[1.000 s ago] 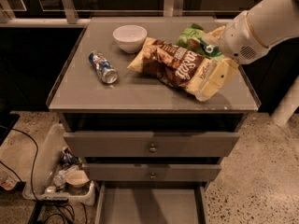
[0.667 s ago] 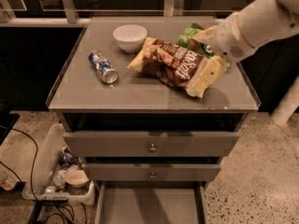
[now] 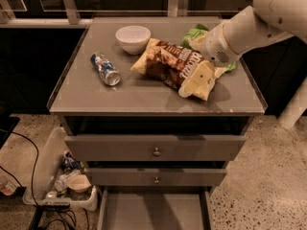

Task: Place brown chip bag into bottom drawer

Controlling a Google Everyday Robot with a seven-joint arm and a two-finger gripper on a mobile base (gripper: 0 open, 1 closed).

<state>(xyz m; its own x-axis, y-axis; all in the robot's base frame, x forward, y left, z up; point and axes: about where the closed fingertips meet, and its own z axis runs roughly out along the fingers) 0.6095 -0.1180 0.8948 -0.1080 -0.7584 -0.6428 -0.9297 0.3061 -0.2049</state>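
Camera view: the brown chip bag is not yet grasped on the counter; the pincer sits over it, state untellable. Lowering onto the bag and closing the pincer is probably being called for.

1. We see the gripper has moved left across the cabinet top and now sits low over the right end of the brown chip bag. A second ago it was nearer the right edge.
2. The gripper's pale finger has shifted left with it, while the bag has kept its place, so the bag looks partly covered.
3. More bare cabinet top now shows to the right of the bag.
4. The arm now rises steeply into the upper right corner instead of reaching in from the right.
5. A strip of the green chip bag now peeks out to the right of the wrist.
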